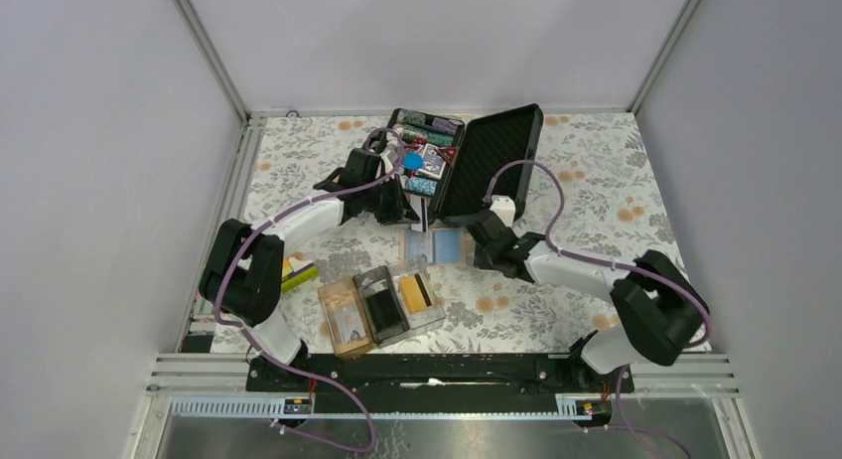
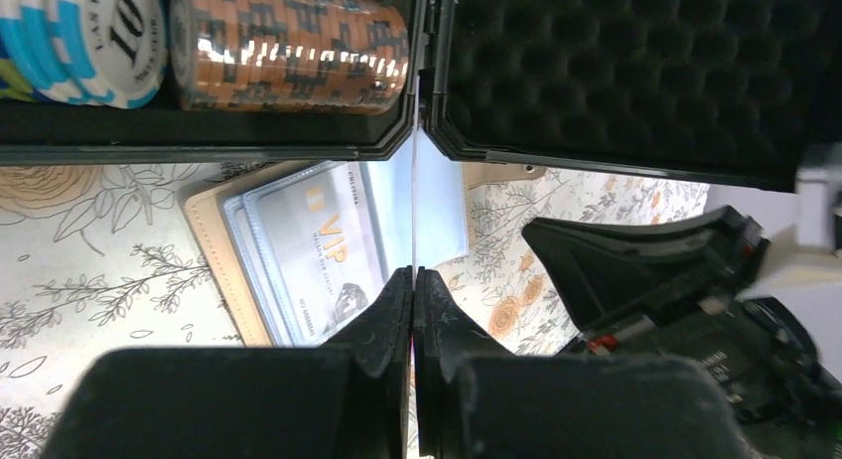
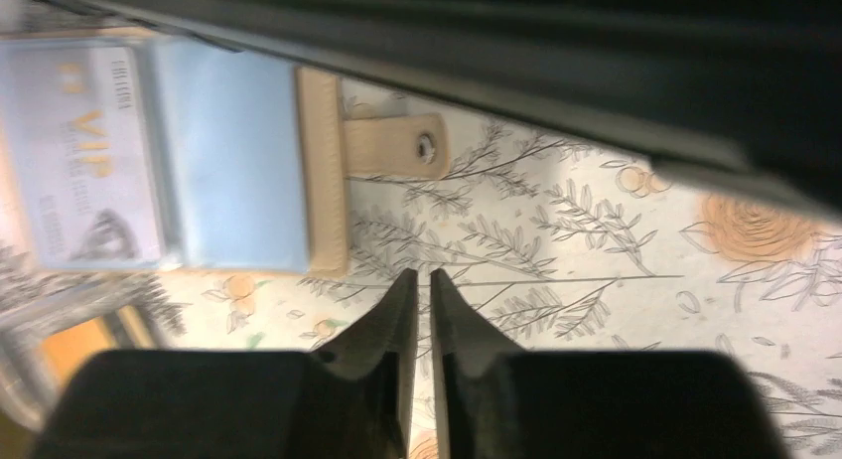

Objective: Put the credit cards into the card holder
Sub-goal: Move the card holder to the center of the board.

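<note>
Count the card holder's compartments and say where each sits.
2, side by side in the card holder: one on the left with the VIP card, a light-blue one on the right. None hidden.

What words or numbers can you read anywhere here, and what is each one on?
"10": on the blue and white chip in the case.
"VIP": on the card in the wallet, in both wrist views.
Curved lettering on that chip's rim: cut off, not readable for sure.
Small print on the card: too blurred to read.
Top view: nothing legible.
</note>
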You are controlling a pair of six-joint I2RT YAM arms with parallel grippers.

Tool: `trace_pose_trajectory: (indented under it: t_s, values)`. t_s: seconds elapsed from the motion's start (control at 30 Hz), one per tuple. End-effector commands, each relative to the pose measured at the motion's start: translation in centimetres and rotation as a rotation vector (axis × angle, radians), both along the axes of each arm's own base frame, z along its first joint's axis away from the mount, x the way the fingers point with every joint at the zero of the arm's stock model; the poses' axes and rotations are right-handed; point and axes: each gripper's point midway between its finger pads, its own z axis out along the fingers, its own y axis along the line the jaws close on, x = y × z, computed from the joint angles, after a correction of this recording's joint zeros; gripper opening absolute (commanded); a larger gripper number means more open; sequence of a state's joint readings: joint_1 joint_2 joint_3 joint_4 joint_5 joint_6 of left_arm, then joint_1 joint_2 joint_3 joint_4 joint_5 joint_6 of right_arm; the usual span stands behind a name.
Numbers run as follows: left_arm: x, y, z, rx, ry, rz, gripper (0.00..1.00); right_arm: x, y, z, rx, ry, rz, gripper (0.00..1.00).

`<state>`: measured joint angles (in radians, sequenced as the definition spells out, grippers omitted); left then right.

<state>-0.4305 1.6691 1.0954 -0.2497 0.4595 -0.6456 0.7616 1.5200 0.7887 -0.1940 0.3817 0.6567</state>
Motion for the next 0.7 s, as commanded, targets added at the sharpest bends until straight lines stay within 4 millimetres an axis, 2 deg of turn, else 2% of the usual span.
trace_pose_trajectory:
  t_s: [0.0,0.13,0.2,0.27,0.43,0.67]
  values:
    - [0.7,0.8,0.1,0.040,-0.040,0.026,0.00,-0.6,1.3,1.2,0.179,-0.013,0.006,0.23]
    - [0.1,1.2,-0.1,0.045,-0.043,0.030,0.00,-0.8,4.1,1.8,0.344,-0.010,0.039,0.29]
    - [-0.5,1.1,-0.2,0.042,-0.037,0.009,0.00,-0.8,4.7,2.2,0.392,-0.016,0.038,0.33]
    - [-1.1,1.1,-0.7,0.047,-0.019,-0.016,0.00,-0.7,4.6,2.4,0.404,-0.031,0.032,0.39]
    - [-2.0,0.3,-1.5,0.023,0.010,-0.035,0.00,-1.2,3.6,1.5,0.427,-0.047,-0.019,0.46]
    - [-1.6,-0.4,-1.4,0.000,0.015,-0.036,0.00,-1.5,4.5,0.3,0.530,-0.052,-0.037,0.43]
